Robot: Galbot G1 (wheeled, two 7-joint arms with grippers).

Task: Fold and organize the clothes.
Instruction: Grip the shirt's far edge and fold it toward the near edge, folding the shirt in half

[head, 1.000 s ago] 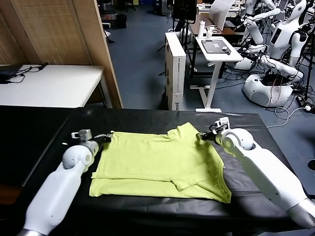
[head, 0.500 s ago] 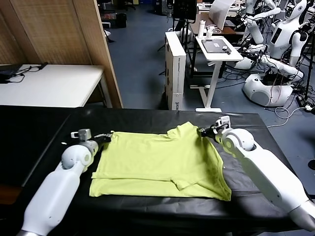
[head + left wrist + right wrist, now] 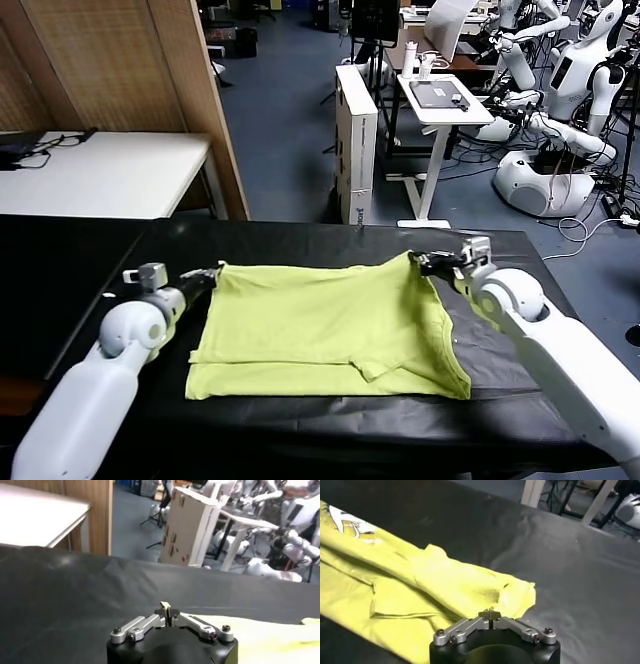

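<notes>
The clothes are one lime yellow-green T-shirt, lying on the black tablecloth with its front part folded under. My left gripper is shut on the shirt's far left corner. In the left wrist view a sliver of yellow cloth sticks out between the closed jaws of that gripper. My right gripper is shut on the far right corner. The far edge runs straight and taut between the two grippers. The right wrist view shows the crumpled shirt with a white print at the top left.
A white table stands behind on the left beside a wooden partition. Beyond the far table edge are a white cardboard box, a small white desk and other white robots.
Both grippers have moved apart, the left one leftward and the right one rightward. The shirt's far edge, slack and bunched before, is now pulled straight between them.
</notes>
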